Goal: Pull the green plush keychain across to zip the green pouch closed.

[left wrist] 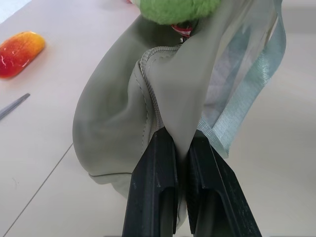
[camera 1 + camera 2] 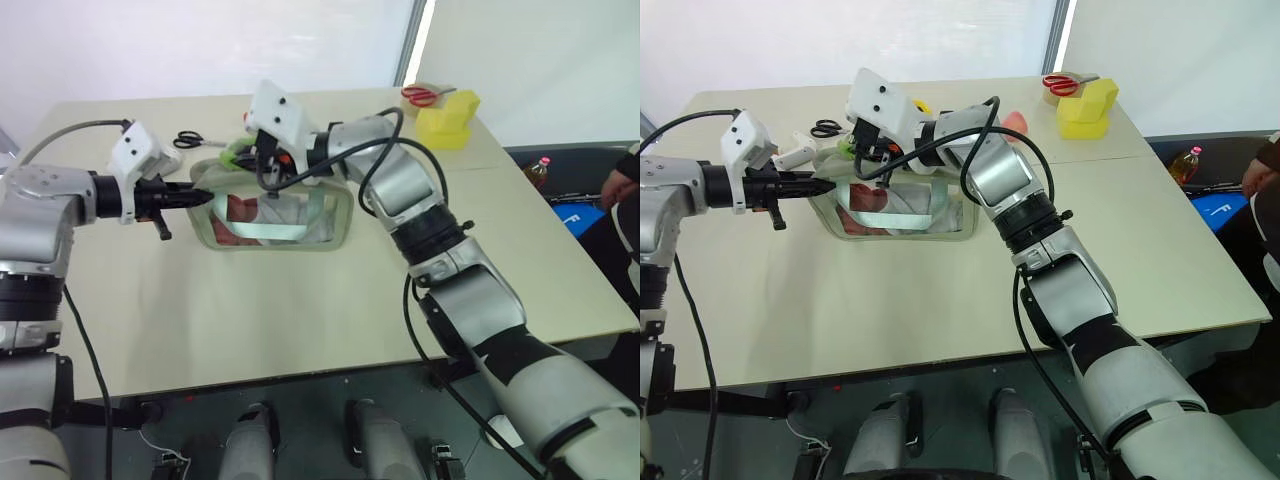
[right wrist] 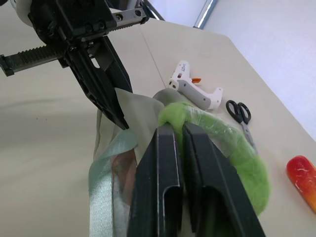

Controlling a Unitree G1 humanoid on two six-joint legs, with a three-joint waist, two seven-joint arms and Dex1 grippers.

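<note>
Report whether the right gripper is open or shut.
Shut: right gripper fingers pinch the lime-green fuzzy plush keychain on the pouch.

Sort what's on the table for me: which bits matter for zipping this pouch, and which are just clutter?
In the job: green pouch, green plush keychain, left gripper clamping the pouch's edge, right gripper shut on the keychain.

Lying about: black scissors, white glue gun, yellow block, red scissors.

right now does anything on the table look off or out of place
Nothing looks damaged or spilled. The pale sage fabric pouch is bunched and lifted at one end, pinched by the left hand, while the right hand grips the lime-green plush keychain.
</note>
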